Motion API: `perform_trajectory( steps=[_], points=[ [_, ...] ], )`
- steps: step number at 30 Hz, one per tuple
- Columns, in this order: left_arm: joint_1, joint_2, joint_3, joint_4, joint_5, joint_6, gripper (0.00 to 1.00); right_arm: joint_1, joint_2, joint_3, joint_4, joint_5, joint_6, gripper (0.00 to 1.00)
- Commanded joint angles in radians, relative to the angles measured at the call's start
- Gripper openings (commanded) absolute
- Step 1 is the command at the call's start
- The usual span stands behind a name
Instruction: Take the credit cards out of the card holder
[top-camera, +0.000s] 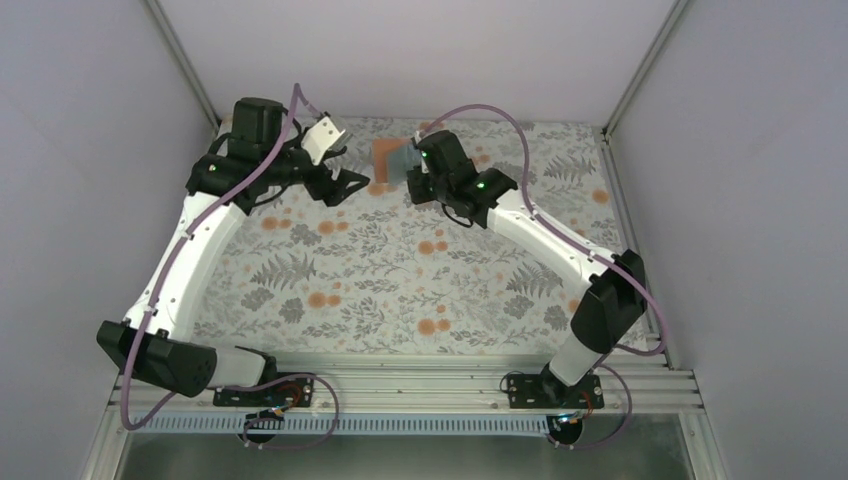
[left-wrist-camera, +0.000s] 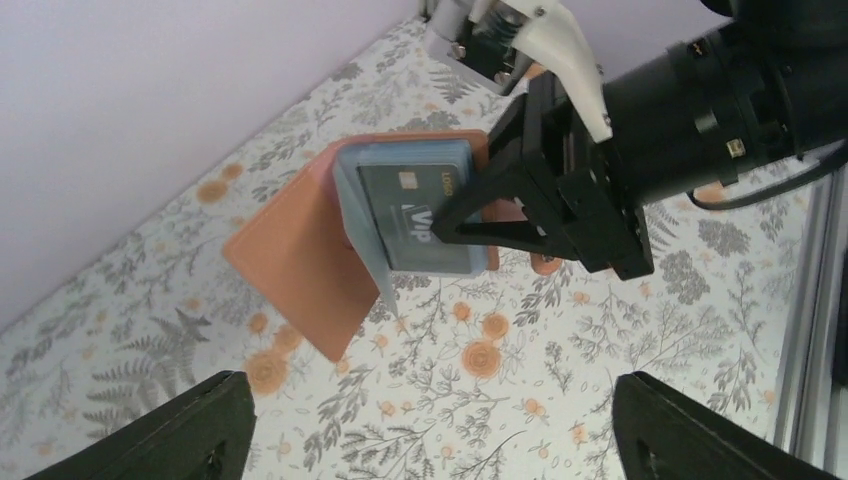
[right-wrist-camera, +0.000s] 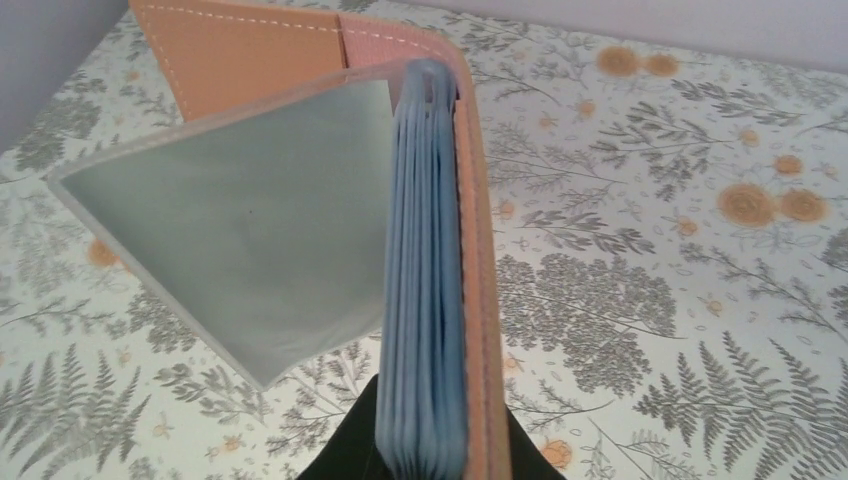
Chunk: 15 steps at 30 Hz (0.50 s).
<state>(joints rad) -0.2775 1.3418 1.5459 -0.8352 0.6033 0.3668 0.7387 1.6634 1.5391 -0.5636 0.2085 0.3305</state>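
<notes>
- Card holder (left-wrist-camera: 300, 265): tan-orange outside with pale stitching. Its stacked pockets (right-wrist-camera: 425, 300) are light blue, and one greyish translucent sleeve (right-wrist-camera: 250, 260) fans toward 9 o'clock in the right wrist view.
- Black card (left-wrist-camera: 405, 215): pale lettering and a pale chip.
- Table (top-camera: 400, 290): white cloth with grey ferns and orange blossoms.
- Arms (top-camera: 195, 245): white links with black joints.
- Cables (top-camera: 478, 106): mauve.

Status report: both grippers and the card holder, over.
Left gripper open, empty. Right gripper shut on card holder, flap open. Black card in pocket. Nothing in the way.
</notes>
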Motion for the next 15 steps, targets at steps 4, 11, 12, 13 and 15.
perform_trajectory(
  steps=[4,11,12,13,15],
  points=[
    [-0.067,0.008,0.000,-0.110,0.413,0.138,0.77,-0.002,-0.026,0.031,0.056,-0.251,-0.079,0.04],
    [-0.107,0.046,0.010,-0.093,0.383,0.097,0.56,-0.030,-0.065,0.027,0.134,-0.505,-0.129,0.04],
    [-0.105,0.047,0.010,-0.088,0.350,0.089,0.53,-0.032,-0.079,0.018,0.146,-0.546,-0.143,0.04],
    [-0.100,0.048,0.010,-0.088,0.320,0.085,0.48,-0.036,-0.097,0.001,0.157,-0.575,-0.160,0.04],
    [-0.069,0.045,0.013,-0.099,0.294,0.083,0.38,-0.052,-0.135,-0.032,0.176,-0.627,-0.188,0.04]
  ],
)
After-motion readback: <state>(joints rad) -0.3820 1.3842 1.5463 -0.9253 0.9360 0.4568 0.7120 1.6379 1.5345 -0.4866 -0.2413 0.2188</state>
